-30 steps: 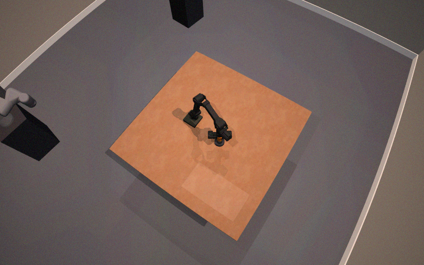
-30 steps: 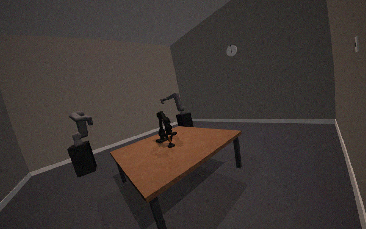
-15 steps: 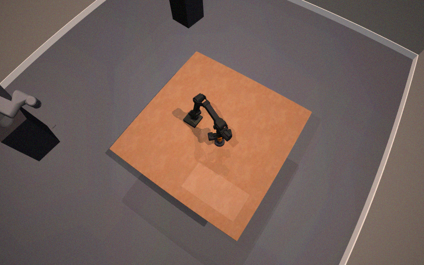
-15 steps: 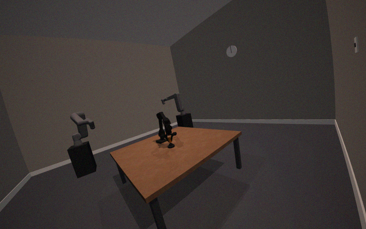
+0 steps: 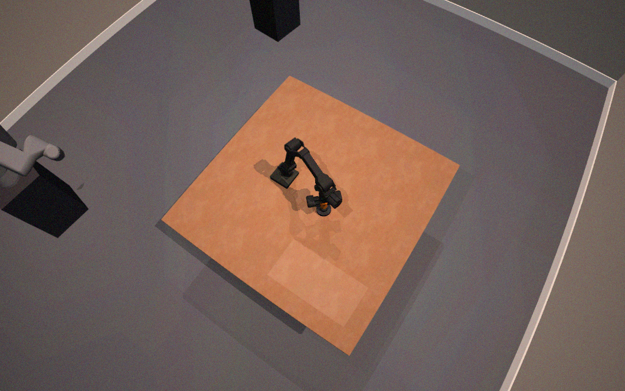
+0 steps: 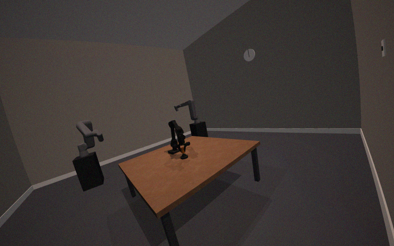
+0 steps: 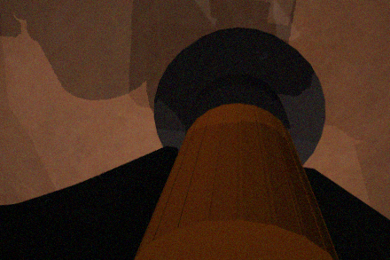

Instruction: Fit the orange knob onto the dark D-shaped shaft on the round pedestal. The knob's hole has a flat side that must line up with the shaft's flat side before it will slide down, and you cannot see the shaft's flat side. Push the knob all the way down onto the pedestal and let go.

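Observation:
The orange knob (image 5: 324, 205) (image 6: 183, 150) (image 7: 239, 171) is upright between the fingers of my gripper (image 5: 323, 204) (image 6: 183, 149) (image 7: 237, 169), which is shut on it. In the wrist view the two black fingers press on its left and right sides. The dark round pedestal (image 5: 323, 212) (image 6: 183, 157) (image 7: 239, 47) stands on the table directly under the knob. In the exterior view the knob's orange body shows above the pedestal. The knob hides the D-shaped shaft in the wrist view, and its flat side cannot be seen. Whether the knob touches the shaft is too small to tell.
The wooden table (image 5: 378, 155) (image 6: 216, 149) carries the arm's base (image 5: 284, 177) (image 6: 173, 151) behind the pedestal. A lighter rectangle (image 5: 317, 284) lies on the tabletop toward one corner. A grey arm (image 5: 9, 150) (image 6: 86, 134) on a black block stands off the table; another (image 6: 192, 110) stands behind.

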Controlling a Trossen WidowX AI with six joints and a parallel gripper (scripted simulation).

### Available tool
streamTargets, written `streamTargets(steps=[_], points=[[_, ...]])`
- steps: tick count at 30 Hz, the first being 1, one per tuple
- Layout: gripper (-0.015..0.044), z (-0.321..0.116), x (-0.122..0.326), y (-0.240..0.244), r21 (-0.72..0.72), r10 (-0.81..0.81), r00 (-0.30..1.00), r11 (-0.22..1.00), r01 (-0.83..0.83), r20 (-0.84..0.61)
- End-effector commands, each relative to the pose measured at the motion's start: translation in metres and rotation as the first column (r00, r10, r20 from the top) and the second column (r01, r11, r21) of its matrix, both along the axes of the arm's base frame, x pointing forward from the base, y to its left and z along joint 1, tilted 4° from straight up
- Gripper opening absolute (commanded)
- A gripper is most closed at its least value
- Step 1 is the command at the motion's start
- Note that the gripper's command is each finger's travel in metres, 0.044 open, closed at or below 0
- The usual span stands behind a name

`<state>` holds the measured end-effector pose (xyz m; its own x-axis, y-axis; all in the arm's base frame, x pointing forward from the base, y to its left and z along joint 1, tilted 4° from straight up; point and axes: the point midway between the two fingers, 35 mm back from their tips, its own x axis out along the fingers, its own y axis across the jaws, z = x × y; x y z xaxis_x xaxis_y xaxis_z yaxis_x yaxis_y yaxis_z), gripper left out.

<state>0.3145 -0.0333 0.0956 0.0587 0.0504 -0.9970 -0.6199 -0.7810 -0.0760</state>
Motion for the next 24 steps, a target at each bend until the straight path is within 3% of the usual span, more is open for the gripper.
streamTargets(steps=[1, 7, 14, 24], points=[[0.0, 0.0008, 0.0012, 0.0004, 0.004, 0.004, 1.0, 1.0, -0.004, 0.004], [0.0, 0.0051, 0.0014, 0.0002, 0.003, 0.012, 1.0, 1.0, -0.012, 0.005], [0.0, 0.0037, 0.0011, 0.0005, -0.011, 0.211, 0.977, 0.978, -0.211, 0.014], [0.0, 0.0005, 0.0002, 0.0006, -0.011, 0.211, 0.977, 0.978, -0.211, 0.014]])
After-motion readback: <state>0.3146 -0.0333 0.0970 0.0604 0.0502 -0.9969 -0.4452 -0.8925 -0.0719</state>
